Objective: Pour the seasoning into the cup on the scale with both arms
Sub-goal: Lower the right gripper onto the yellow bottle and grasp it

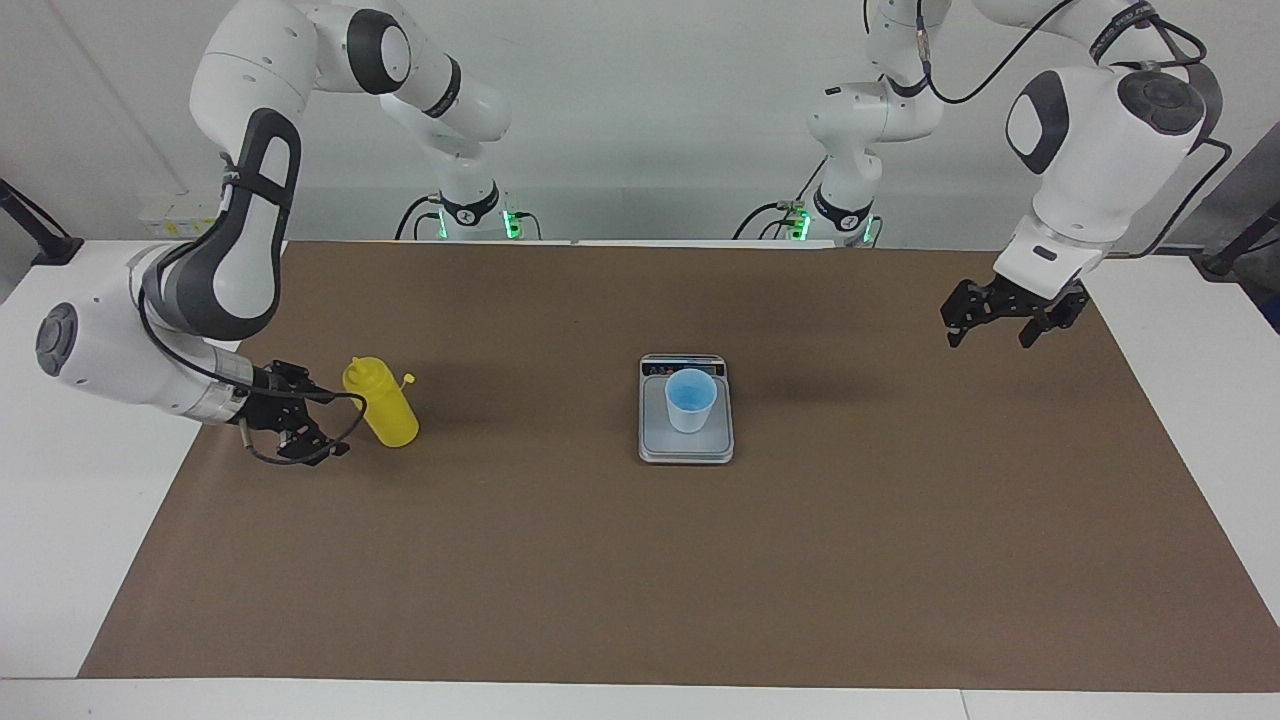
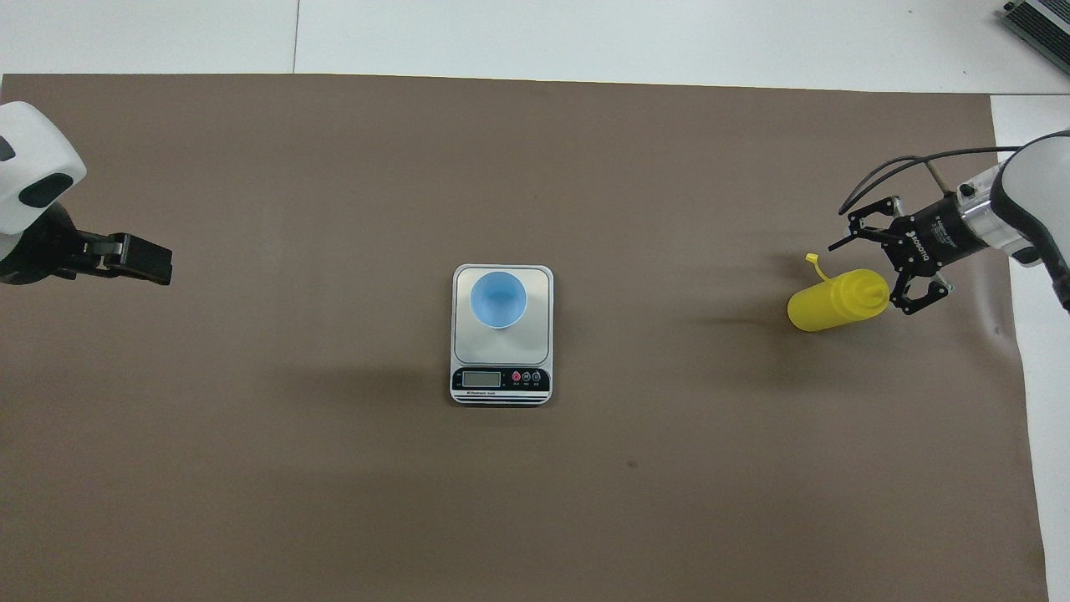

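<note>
The yellow seasoning bottle stands upright on the brown mat toward the right arm's end of the table, its small tethered cap hanging off to the side. It also shows in the overhead view. My right gripper is open, low and level with the bottle, its fingers spread just beside it without closing on it. The light blue cup stands empty on the silver scale at the table's middle. My left gripper hangs open and empty in the air over the left arm's end of the mat.
The brown mat covers most of the white table. The scale's dark display strip faces the robots. The white table margin lies bare at both ends.
</note>
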Available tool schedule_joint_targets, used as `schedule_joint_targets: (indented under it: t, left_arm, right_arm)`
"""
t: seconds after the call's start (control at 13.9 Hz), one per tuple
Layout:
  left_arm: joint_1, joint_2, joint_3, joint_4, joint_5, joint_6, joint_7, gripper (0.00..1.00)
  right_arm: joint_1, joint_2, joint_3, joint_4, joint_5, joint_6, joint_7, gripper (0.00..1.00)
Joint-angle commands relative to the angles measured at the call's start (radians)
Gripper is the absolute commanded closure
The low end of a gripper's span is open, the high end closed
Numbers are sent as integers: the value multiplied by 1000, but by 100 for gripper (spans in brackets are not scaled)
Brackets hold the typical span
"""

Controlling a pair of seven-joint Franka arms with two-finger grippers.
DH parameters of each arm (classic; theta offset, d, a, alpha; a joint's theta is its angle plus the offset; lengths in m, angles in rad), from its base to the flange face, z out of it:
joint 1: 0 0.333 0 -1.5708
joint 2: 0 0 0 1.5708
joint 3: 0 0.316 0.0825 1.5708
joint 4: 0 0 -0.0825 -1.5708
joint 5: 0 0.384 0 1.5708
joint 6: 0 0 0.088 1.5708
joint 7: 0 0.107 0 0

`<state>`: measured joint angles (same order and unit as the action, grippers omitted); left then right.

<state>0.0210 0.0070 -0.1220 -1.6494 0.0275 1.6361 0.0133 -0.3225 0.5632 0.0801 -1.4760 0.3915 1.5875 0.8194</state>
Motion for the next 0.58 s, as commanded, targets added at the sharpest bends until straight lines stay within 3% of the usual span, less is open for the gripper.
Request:
schedule_joint_targets:
  t: [0.0,0.5]
  left_arm:
    - [10,1,7,31,-26,-33,13,0]
    - [10,-15,8,46,-52,-64,11,0]
  right_arm:
    - [-21,-46,10,-90,62,-15,-34,0]
    - [-33,-80,7,-148,66,-93,-106,0]
